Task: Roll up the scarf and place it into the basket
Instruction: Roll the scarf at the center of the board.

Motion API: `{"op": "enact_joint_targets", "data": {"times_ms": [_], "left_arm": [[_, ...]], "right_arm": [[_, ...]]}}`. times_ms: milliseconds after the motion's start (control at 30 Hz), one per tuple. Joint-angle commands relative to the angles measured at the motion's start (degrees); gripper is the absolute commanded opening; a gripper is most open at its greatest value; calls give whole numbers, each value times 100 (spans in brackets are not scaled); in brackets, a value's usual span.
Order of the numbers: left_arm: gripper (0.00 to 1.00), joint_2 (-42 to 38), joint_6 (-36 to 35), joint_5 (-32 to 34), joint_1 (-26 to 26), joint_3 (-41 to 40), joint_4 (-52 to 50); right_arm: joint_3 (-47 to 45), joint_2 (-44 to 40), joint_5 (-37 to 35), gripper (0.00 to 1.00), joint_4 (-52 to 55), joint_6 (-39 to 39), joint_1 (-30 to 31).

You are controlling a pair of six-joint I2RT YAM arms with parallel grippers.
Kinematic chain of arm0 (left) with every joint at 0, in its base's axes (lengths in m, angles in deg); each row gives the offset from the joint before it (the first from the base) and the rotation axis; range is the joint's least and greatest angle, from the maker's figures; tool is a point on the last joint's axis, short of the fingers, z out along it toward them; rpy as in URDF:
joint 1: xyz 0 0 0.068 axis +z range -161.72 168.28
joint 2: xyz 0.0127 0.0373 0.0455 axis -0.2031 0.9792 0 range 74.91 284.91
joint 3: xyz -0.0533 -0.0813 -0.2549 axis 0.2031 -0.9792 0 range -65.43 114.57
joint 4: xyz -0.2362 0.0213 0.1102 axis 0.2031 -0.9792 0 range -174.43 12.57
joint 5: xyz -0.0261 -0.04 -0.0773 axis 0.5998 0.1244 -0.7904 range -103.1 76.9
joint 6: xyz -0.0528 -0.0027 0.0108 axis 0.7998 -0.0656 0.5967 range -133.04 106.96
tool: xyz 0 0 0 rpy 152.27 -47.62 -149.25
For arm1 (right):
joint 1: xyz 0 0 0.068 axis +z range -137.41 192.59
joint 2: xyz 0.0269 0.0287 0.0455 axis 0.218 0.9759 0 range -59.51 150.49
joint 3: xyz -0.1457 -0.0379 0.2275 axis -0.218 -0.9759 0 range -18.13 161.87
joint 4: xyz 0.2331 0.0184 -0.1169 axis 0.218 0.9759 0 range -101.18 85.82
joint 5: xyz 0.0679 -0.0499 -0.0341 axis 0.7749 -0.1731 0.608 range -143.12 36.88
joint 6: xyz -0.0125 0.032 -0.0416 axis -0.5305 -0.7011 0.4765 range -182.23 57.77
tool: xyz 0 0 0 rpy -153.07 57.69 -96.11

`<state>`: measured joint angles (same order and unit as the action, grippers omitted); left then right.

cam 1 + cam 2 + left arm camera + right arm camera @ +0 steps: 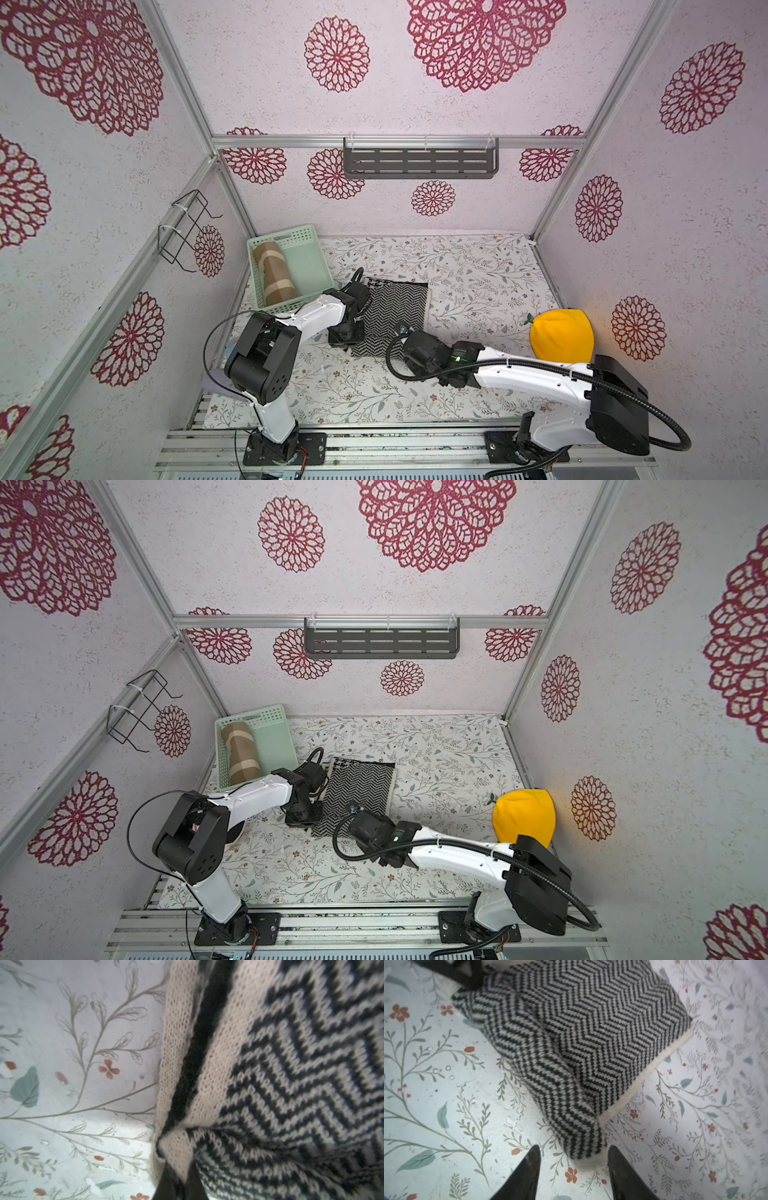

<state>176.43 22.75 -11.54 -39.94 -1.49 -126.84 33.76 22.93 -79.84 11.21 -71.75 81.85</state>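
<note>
The basket [291, 239] sits in the table's [478, 274] back left corner, with a roll [274, 270] inside along its left wall. Just right of its near corner lies the scarf [395, 316] (about mid-table). The left gripper [180, 1167] is at its left edge, the right gripper [574, 1147] at its near corner, and a plush fruit [561, 336] sits far right

- Your left arm [316, 316] reaches forward, wrist bent down; left fingers [166, 1185] are pinched shut on the scarf [270, 1084].
- Your right arm [523, 370] stretches inward; right fingers [529, 1174] stand apart.
</note>
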Motion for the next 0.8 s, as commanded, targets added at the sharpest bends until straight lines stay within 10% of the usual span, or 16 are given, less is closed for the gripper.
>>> {"op": "enact_joint_targets", "data": {"times_ms": [0, 567, 767], "left_arm": [[0, 162, -168, 75, 61, 57, -143], [0, 141, -444, -85, 70, 127, -221], [0, 114, -620, -147, 72, 236, -311]], "right_arm": [[172, 467, -1279, 52, -222, 748, 551], [277, 2068, -1442, 59, -1299, 1865, 186], [360, 2343, -710, 38, -1139, 1816, -314]]}}
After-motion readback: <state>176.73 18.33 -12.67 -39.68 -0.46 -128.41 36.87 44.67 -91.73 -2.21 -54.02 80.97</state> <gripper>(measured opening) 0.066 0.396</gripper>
